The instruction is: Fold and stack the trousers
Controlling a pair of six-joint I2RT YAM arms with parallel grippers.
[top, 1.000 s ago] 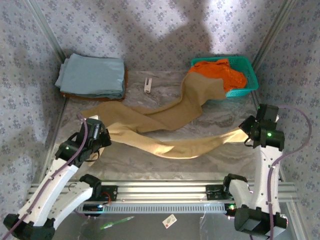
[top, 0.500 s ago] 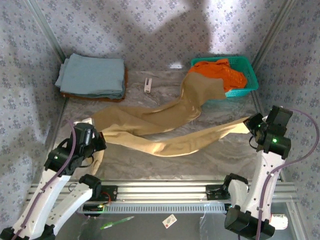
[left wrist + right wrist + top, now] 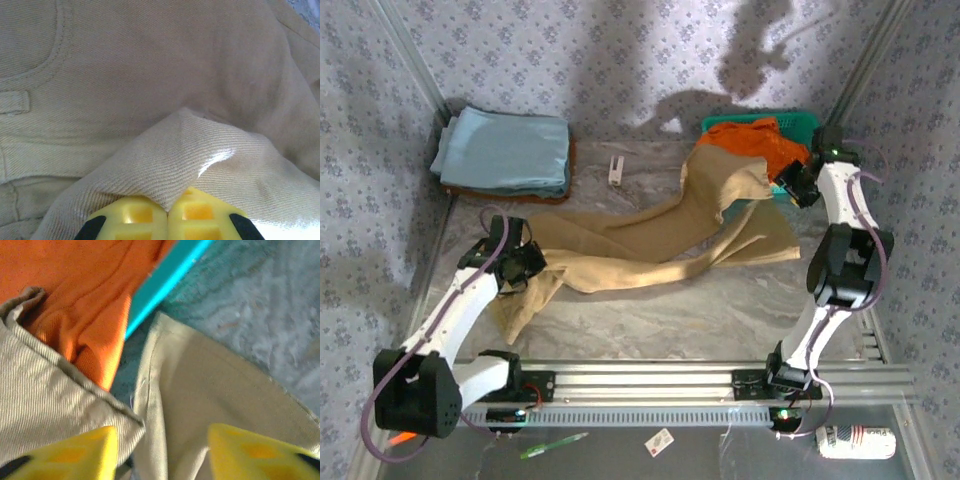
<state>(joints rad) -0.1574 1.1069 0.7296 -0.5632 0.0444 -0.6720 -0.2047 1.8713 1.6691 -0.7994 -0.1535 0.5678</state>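
The tan trousers lie crumpled across the middle of the table, one leg running up onto the basket's front edge. My left gripper is at their left end, shut on a pinched fold of tan cloth between its yellow fingertips. At the back right, beside the basket, my right gripper is open. Its fingers stand wide apart just above a tan hem, gripping nothing.
A teal basket holding a bright orange garment stands at the back right. Light blue folded cloth is stacked at the back left. A small white object lies between them. Patterned walls close in on both sides.
The right gripper let go of the trouser leg end and swung from the near right up to the basket. The left gripper shifted slightly right, and the trousers bunched toward the middle.
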